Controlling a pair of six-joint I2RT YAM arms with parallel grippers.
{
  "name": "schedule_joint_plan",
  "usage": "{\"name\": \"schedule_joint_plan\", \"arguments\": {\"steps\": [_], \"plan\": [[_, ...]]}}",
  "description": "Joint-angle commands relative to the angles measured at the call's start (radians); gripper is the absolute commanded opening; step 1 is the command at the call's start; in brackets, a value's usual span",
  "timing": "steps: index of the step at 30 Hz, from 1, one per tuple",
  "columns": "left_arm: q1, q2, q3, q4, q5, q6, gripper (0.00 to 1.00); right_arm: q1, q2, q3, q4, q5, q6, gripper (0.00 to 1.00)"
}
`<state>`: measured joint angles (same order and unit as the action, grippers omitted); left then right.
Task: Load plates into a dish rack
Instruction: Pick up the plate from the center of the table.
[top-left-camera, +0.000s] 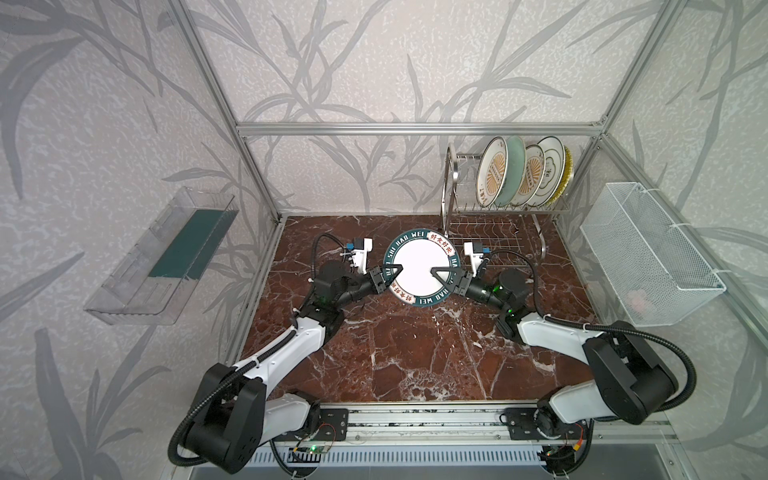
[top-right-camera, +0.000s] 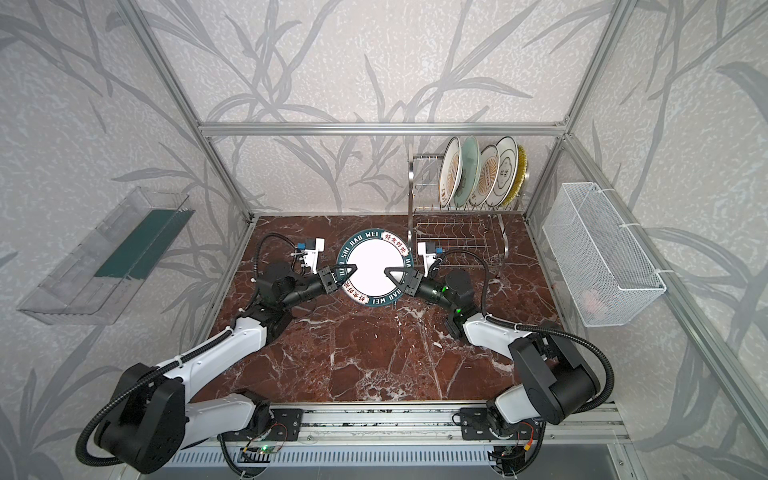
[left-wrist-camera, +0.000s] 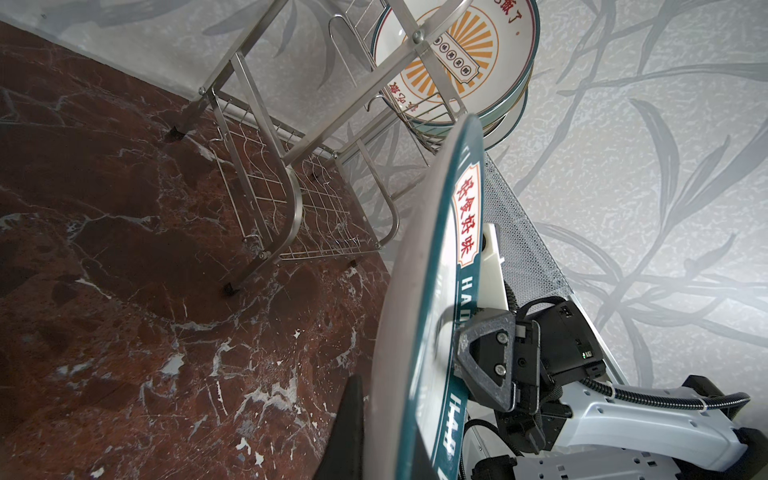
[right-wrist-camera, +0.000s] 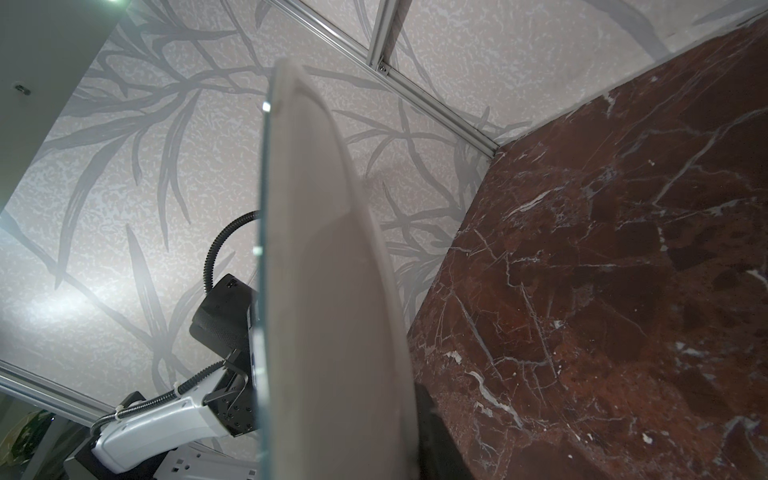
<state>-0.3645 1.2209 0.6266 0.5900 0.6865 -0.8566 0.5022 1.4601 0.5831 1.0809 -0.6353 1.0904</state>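
Two arms reach in from the bottom of the frame in both top views and meet at mid-frame over the red marble desk. Between them they carry the teal-lettered plate, which sits face up and roughly level, lifted clear of the desk. The left tool is clamped tight on the plate's left rim, one finger above and one below. The right tool straddles the opposite rim. Its upper finger lies across the teal band onto the white face, and a dark finger shows under the plate in the right wrist view. Whether it already pinches firmly cannot be told. Just behind the plate, toward the upper right, stands the dish rack. On its upper tier five plates stand on edge, leaning close together: a sunburst plate, a pale green plate, a second sunburst plate, a cloud-outline plate and a yellow woven-look plate. At the right edge a white mesh basket hangs on the wall. A clear plastic tray hangs at the left.
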Motion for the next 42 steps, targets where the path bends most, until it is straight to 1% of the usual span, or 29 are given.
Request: {"name": "schedule_joint_plan", "arguments": {"steps": [1,5,10,16,24,34,42], "plan": [[0.004,0.014,0.035,0.045,0.010,0.000,0.00,0.008,-0.003,0.042,0.090,-0.023,0.005,0.20],[0.003,0.013,0.033,0.039,0.013,0.004,0.00,0.007,-0.004,0.041,0.095,-0.021,0.008,0.11],[0.004,0.014,0.036,0.019,0.014,0.016,0.00,0.008,-0.006,0.044,0.083,-0.014,0.006,0.09],[0.004,0.015,0.045,-0.027,0.006,0.048,0.00,0.007,-0.021,0.046,0.049,-0.010,-0.015,0.00],[0.006,0.017,0.053,-0.053,-0.011,0.071,0.00,0.006,-0.048,0.046,0.000,0.008,-0.045,0.00],[0.006,0.001,0.074,-0.140,-0.027,0.105,0.00,0.006,-0.119,0.036,-0.117,0.054,-0.122,0.00],[0.006,0.006,0.079,-0.142,-0.014,0.110,0.11,0.007,-0.127,0.036,-0.122,0.058,-0.128,0.00]]}}
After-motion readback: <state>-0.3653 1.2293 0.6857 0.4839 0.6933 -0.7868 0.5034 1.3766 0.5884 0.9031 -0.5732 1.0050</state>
